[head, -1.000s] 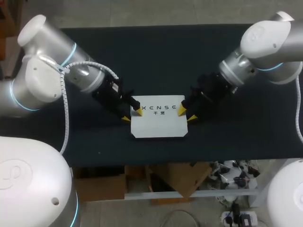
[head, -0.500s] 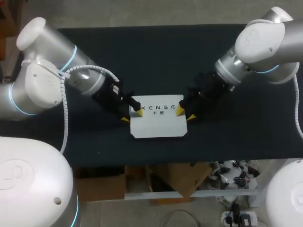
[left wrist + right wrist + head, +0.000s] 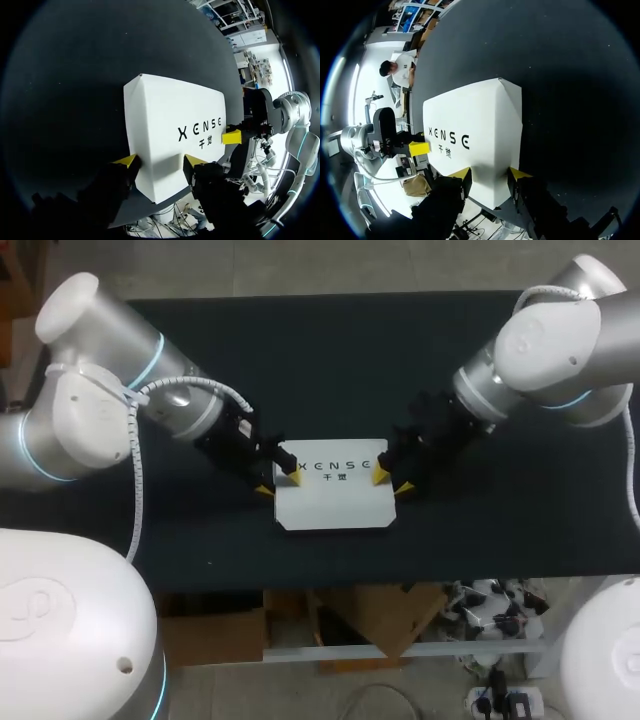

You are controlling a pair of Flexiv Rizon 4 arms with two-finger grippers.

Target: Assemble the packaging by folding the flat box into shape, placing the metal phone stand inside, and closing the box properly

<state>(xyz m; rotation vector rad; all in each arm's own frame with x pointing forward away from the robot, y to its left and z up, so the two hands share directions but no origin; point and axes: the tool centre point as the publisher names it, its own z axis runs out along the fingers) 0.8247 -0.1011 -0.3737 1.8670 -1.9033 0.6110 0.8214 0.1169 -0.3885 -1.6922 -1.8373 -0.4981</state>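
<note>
barely anything is changed: the box [image 3: 333,500] is left near the table's [image 3: 330,360] front edge, its ends straddled by the spread left gripper [image 3: 277,479] and right gripper [image 3: 392,480]; only the right arm [image 3: 545,340] is drawn slightly inward, so the next fold is judged not yet begun.

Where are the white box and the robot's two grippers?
white box [image 3: 333,505]: head view, bare top face below the print.
left gripper [image 3: 276,479]: head view, midway between its yellow tips.
right gripper [image 3: 393,481]: head view, midway between its yellow tips.
</note>
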